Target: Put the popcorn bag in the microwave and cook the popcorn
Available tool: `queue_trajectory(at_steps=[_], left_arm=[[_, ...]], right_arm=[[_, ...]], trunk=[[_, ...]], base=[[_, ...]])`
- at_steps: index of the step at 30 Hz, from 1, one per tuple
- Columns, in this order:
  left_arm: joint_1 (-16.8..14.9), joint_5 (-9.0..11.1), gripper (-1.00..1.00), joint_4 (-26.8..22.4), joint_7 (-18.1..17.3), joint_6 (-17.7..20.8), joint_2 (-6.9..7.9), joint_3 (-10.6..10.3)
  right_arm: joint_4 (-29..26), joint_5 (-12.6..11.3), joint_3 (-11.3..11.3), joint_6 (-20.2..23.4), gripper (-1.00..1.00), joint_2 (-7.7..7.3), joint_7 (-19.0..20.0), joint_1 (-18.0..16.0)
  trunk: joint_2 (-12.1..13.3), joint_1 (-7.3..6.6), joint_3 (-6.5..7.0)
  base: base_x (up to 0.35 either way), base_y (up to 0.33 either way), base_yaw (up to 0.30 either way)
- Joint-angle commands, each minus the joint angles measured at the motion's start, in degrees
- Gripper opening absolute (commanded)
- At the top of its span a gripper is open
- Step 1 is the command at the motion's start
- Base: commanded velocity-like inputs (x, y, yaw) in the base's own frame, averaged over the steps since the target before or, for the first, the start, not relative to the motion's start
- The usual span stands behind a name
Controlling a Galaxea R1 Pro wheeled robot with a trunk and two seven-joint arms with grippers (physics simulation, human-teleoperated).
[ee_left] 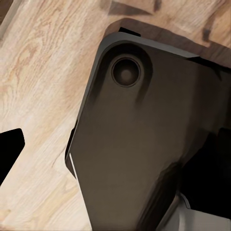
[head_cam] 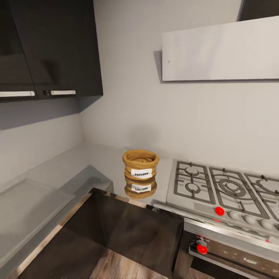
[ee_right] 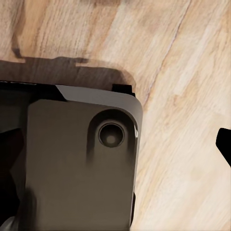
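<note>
Sitting upright on the shiny grey countertop (head_cam: 97,155) is the popcorn bag (head_cam: 140,166), a small round brown sack with a rolled rim and a white label. A steel gas hob (head_cam: 224,190) with dark grates and red knobs is just to its right. Dark cupboards (head_cam: 50,46) hang far left. Both wrist views show a dark robot base (ee_left: 139,144) over a wooden floor (ee_right: 192,72); both grippers stand wide open.

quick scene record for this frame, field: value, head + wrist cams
popcorn bag: upright on the countertop, label facing the camera, reflection below it
position: in the counter corner, left of the gas hob, apart from it
hob knobs: two red ones on the front edge
above: dark wall cabinets, pale hood
wrist views: wooden floor, dark robot body part
grippers: jaws wide open
</note>
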Motion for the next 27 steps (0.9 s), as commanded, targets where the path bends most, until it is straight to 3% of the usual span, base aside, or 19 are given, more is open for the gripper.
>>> queue_trajectory(at_steps=[1, 27], left_arm=[[0.0, 0.2, 1.0, 0.0, 0.2, -0.1, -0.02, 0.1], [0.0, 0.2, 1.0, 0.0, 0.8, -0.2, -0.11, 0.1]], right_arm=[[0.2, 0.4, -0.5, -0.3, 1.0, -0.05, 0.1, -0.1], [0.2, 0.4, -0.5, -0.3, 1.0, -0.14, 0.1, -0.1]], trunk=[[-0.1, 0.0, -0.16], [-0.1, 0.0, -2.53]], base=[[0.0, 0.0, 0.0], [0.0, 0.0, 0.0]])
